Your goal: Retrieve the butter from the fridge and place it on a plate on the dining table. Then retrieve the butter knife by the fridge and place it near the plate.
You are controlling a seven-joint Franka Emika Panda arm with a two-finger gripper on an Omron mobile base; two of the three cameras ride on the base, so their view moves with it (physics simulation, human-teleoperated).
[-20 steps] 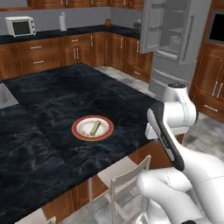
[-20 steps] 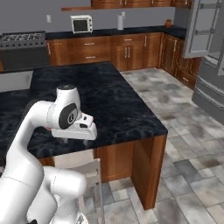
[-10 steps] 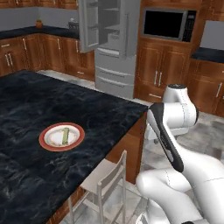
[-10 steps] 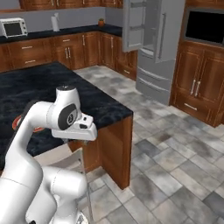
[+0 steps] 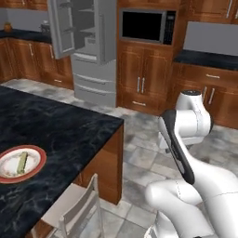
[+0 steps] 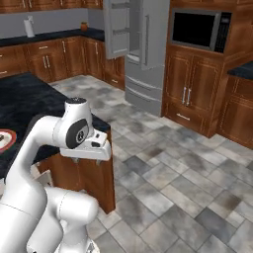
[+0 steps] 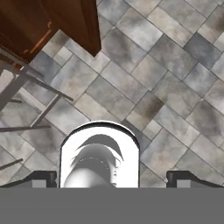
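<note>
1. Compared with before, both base views have swung right; the steel fridge (image 5: 86, 46) with its open door now stands ahead.
2. Pale stick-shaped butter (image 5: 21, 163) lies on the round red-rimmed plate (image 5: 39, 160), on the black marbled dining table (image 5: 60, 130).
3. Gripper (image 7: 112, 179) jaws stand wide and empty over grey stone tiles (image 7: 175, 87).

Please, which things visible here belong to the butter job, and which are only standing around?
Job things: butter lying on the plate, dining table, fridge with its door open.
Only around: built-in microwave, stool, wooden cupboards.
</note>
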